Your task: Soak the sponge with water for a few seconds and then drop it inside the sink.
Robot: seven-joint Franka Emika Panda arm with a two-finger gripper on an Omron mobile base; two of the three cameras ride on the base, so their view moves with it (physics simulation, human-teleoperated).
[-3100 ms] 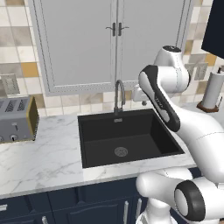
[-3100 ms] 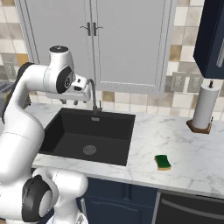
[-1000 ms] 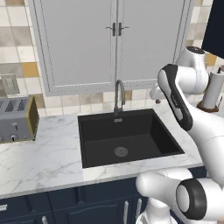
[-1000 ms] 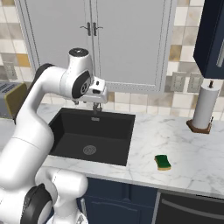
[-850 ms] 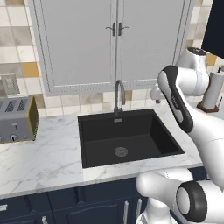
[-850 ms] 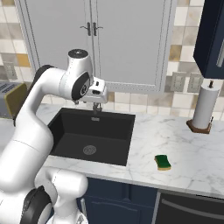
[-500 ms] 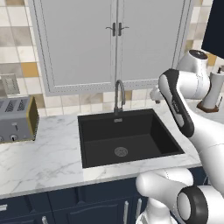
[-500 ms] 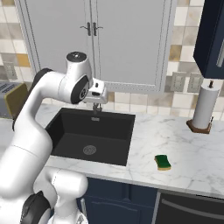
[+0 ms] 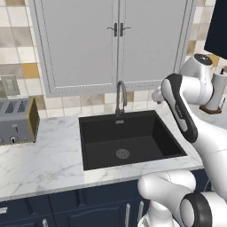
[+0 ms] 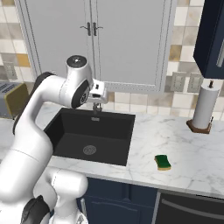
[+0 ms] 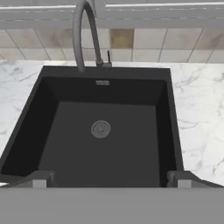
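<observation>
Your pincer (image 11: pixel 111 178) stands wide open with nothing between its fingertips, hanging above the sink (image 11: pixel 109 92) and looking down into the basin at the round grey drain (image 11: pixel 100 129). In the right base view the hand sits just in front of the faucet (image 10: pixel 97 106), over the back of the sink.

As far as you can judge from this, almost nothing of the task is done. The sponge (image 10: pixel 163 162) lies on the tabletop (image 10: pixel 175 144) to the right of the sink, well apart from your pincer and not touched. No water can be seen falling from the faucet spout, and the basin looks dry and bare. So you have everything left: reach over to the sponge, take hold of it, get the water running, hold the sponge under the stream for a few seconds, then let it go into the sink.

The tabletop is white marble with grey veins. A grey toaster (image 9: pixel 17 119) stands on it to the left of the sink, and a paper towel roll (image 10: pixel 204 107) on a wooden stand rests at the far right. Behind are a tiled wall and pale grey cabinet doors (image 9: pixel 116 42); dark blue cupboards run below the tabletop.
</observation>
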